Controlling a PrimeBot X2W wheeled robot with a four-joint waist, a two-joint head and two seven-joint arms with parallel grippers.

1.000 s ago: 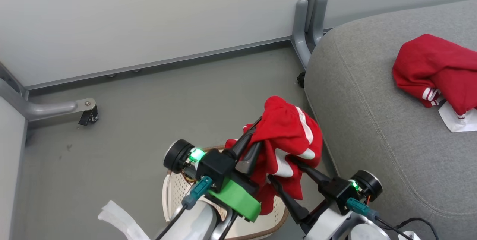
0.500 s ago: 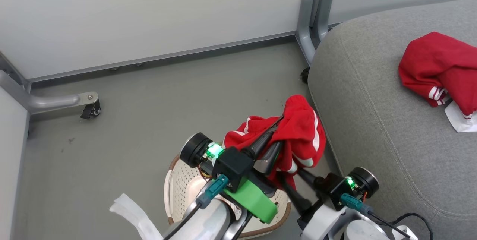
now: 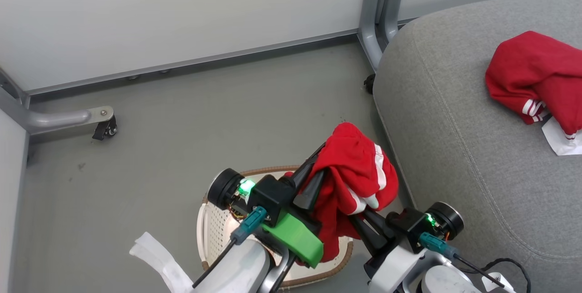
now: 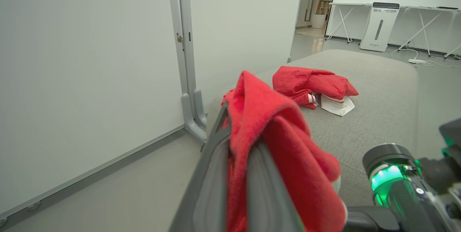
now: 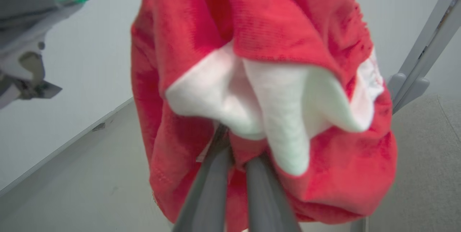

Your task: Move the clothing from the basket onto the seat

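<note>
Left end effector (image 3: 322, 162), right end effector (image 5: 240, 150) clamp clothing (image 3: 359, 170); grey floor (image 3: 204, 115), seat (image 3: 454, 156) alongside

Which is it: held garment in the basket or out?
Out: garment hangs bunched from left gripper and right gripper above the basket; tail contact cannot tell.

Grey floor (image 3: 204, 115). White partition panels (image 3: 182, 15) on grey caster feet (image 3: 63, 121). Upper right, left wrist view: white standing unit (image 4: 380, 26), possibly an air purifier.

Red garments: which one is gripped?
The garment above the basket, pinched by the left end effector and right end effector; the other garment lies on the seat.
</note>
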